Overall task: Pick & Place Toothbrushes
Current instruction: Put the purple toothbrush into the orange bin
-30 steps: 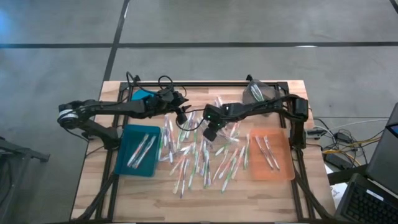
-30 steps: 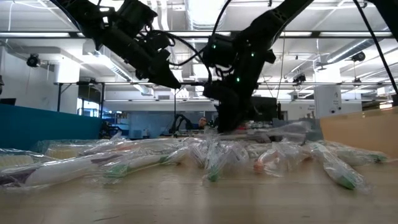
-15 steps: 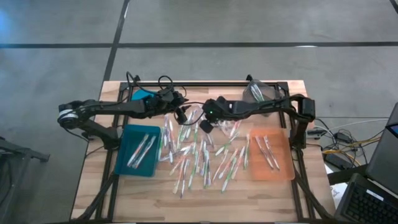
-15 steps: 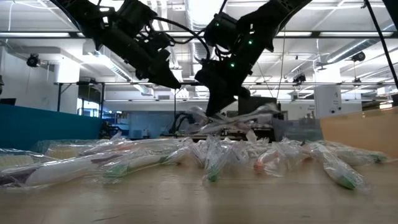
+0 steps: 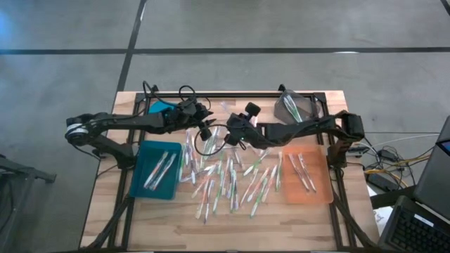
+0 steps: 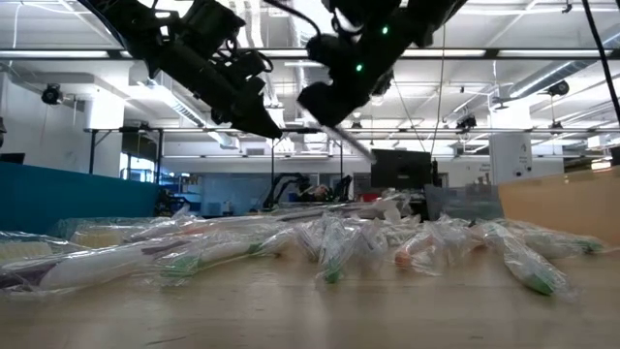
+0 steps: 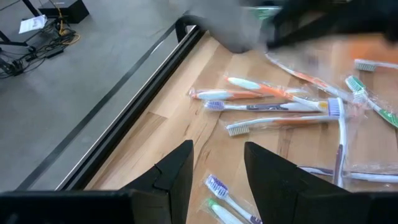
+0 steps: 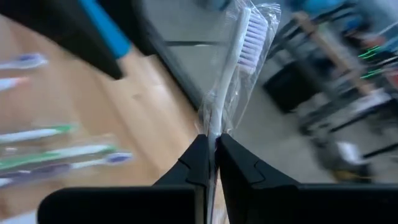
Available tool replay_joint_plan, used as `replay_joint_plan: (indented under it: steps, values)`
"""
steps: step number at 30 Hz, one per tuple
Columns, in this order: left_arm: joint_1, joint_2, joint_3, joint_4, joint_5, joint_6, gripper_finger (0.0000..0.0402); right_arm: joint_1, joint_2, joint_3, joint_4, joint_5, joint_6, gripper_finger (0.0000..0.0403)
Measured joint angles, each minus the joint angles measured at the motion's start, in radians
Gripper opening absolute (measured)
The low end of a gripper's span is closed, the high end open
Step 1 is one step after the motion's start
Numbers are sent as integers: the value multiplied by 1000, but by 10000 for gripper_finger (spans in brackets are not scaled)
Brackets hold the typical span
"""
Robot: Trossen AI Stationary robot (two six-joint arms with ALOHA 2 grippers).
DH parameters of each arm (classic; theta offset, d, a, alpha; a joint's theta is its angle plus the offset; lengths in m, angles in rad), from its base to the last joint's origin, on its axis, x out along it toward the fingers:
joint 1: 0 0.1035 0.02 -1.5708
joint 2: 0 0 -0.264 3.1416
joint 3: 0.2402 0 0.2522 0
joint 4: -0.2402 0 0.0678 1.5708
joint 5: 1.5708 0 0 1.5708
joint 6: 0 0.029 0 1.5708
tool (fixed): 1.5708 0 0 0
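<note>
Right pincer (image 8: 211, 146) pinches a wrapped toothbrush (image 8: 233, 62), raised above the table (image 5: 309, 211) centre. Left pincer (image 7: 217, 168), fingers apart and empty, hovers at its nine o'clock over the pile (image 5: 232, 176).

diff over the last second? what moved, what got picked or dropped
The right pincer, which a second ago was down in the toothbrush pile, has lifted clear and swung toward the table's far edge, shut on a wrapped white toothbrush. The left pincer has stayed open and in place above the pile's left part. The teal tray, the orange tray and the loose toothbrushes look unchanged.
</note>
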Motion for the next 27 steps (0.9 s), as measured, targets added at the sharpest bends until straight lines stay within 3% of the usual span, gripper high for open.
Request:
replay_joint_plan:
  steps: [5,11,18,27]
  values:
    - [0,0,0,0,0,0,149,28,-122,0,-186,105,50,16]
    - [0,0,0,0,0,0,149,58,-327,21,-569,71,416,16]
    - [0,0,0,0,0,0,149,105,-508,18,-784,-66,639,17]
    - [0,0,0,0,0,0,149,175,-563,16,-1031,-259,911,18]
